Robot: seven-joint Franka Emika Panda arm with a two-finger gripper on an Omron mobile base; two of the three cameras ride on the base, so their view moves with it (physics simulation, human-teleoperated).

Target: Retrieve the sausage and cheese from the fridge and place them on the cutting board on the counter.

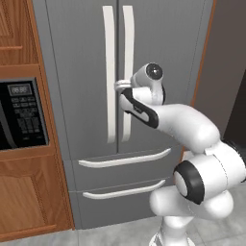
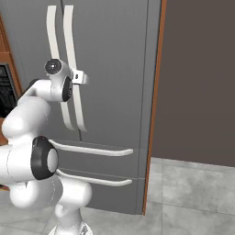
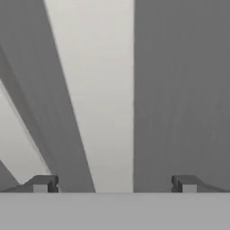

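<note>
The grey fridge (image 1: 81,57) stands with both doors shut, so the sausage and cheese are hidden inside it. My gripper (image 1: 122,86) is up against the long white handles at mid-height and is seen again from the other side (image 2: 81,76). In the hand view the gripper (image 3: 114,184) is open, and the right door's white handle (image 3: 96,90) runs between its two dark fingertips (image 3: 42,184) without touching either. Nothing is held. The cutting board and the counter are out of view.
Two fridge drawers with white bars (image 1: 125,158) lie below the doors. Wooden cabinets with a black oven panel (image 1: 19,115) flank the fridge on the left. A dark wall (image 2: 197,82) and grey tiled floor (image 2: 193,197) lie to its right.
</note>
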